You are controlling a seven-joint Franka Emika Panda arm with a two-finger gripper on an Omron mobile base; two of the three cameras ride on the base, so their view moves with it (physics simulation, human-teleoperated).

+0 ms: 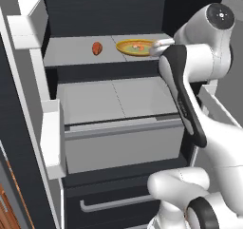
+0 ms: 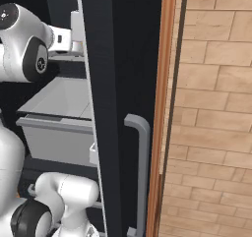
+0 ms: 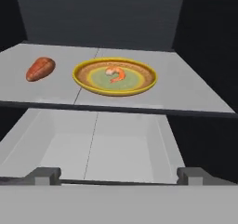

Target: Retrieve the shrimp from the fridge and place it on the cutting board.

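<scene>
The fridge (image 1: 118,109) stood open, its pale grey shelf (image 3: 195,93) and the drawer (image 1: 123,142) below it exposed. The shrimp (image 3: 115,74) lay at the middle of the yellow plate (image 3: 144,81), which sat on the shelf toward its right side. A reddish-brown oval lump (image 3: 40,68) rested on the same shelf, well apart from the plate to its left.

In the hand view the gripper (image 3: 120,175) was set wide apart, its two grey fingertips (image 3: 44,175) near the lower corners, with nothing between them. They were short of the shelf edge, over the open drawer.

In the left base view the gripper covered the right rim of the plate, and the shrimp (image 1: 138,46) appeared only as a small orange speck whose shape could not be made out. The gripper itself was visible there.

In the right base view the dark fridge door (image 2: 123,108) and its grey handle (image 2: 140,172) blocked most of the interior; shelf contents could not be seen. The cutting board appeared nowhere.
</scene>
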